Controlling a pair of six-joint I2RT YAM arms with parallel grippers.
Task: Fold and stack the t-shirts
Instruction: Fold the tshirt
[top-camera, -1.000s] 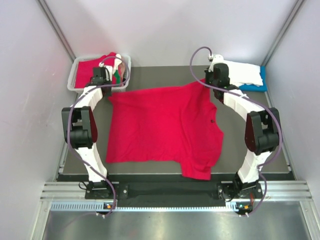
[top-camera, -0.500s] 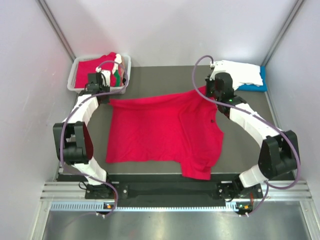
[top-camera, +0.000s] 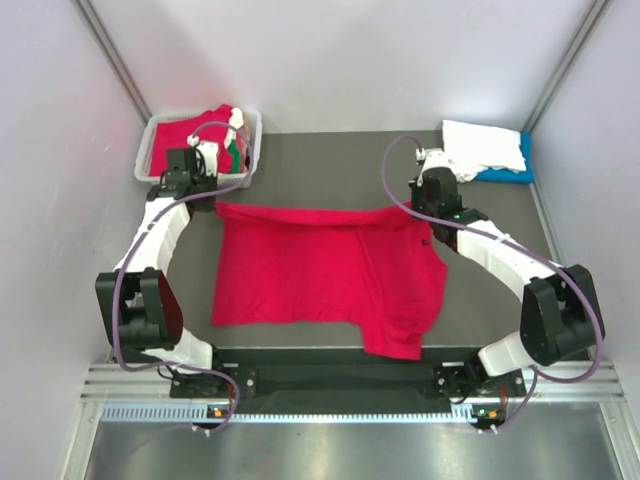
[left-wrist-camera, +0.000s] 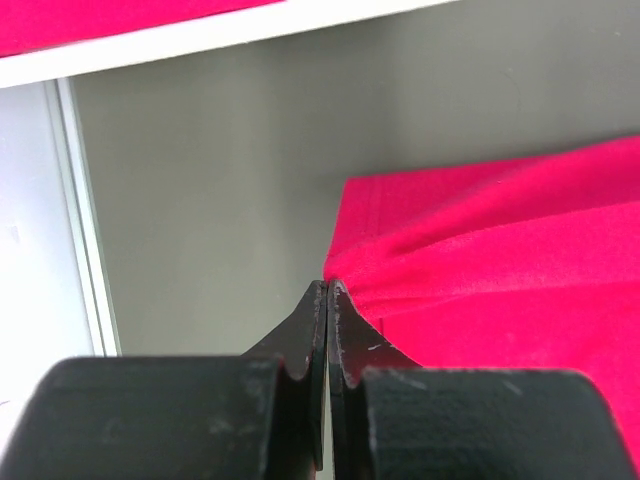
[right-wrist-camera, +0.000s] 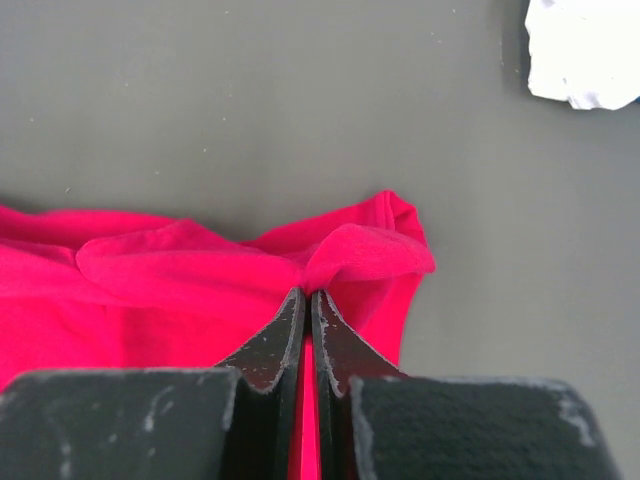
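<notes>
left wrist view first: the left gripper (left-wrist-camera: 327, 288) has its jaws pressed together on the very corner of the red t-shirt (left-wrist-camera: 500, 260), with only a sliver of cloth caught at the tips. right wrist view, same story: the right gripper (right-wrist-camera: 307, 295) is clamped on a bunched lump of red fabric at the other far corner, folds piled up just ahead of the tips.

pull out to the top view and the shirt lies spread on the dark table (top-camera: 330, 160) between the arms. its far edge runs in a fairly straight line from one gripper to the other, the collar is towards the right arm, and a sleeve lies close to the table's near edge. the tub (top-camera: 257, 128) sits just behind the left gripper. the white t-shirt (top-camera: 485, 148) rests on the blue t-shirt (top-camera: 510, 176) at the far right corner.

now the danger, as i read it. that left pinch is thin, so a tug towards the near side could let the corner slide out and drop the fold half made. the right side holds a wad, not a flat edge, so the fold may land creased or crooked. if one arm leads the other, the edge skews. and if the cloth drags on the table and does not lift over, the whole shirt could slide nearward, sleeve first.
</notes>
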